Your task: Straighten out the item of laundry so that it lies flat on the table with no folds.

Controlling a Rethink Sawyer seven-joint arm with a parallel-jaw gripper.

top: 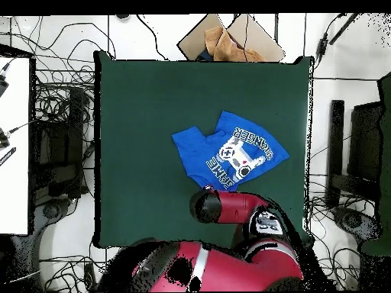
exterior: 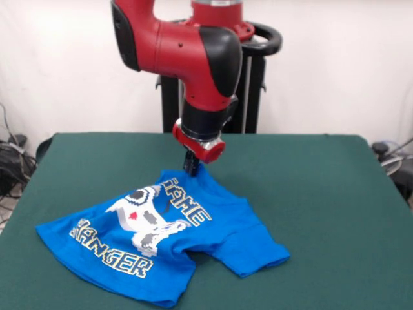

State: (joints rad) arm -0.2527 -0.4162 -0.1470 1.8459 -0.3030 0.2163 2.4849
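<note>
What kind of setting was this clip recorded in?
Probably a robotics lab: a red arm works over a green cloth-covered table holding a blue T-shirt, with cables strewn over the floor around it.

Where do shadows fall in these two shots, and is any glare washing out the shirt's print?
Front view: even, soft light; the T-shirt throws only a thin dark shadow on the table under its raised folds, the gripper almost none. No glare; the print reads clearly. Overhead view: flat light too, green cloth evenly lit, lettering legible, arm covering the shirt's nearest edge.
</note>
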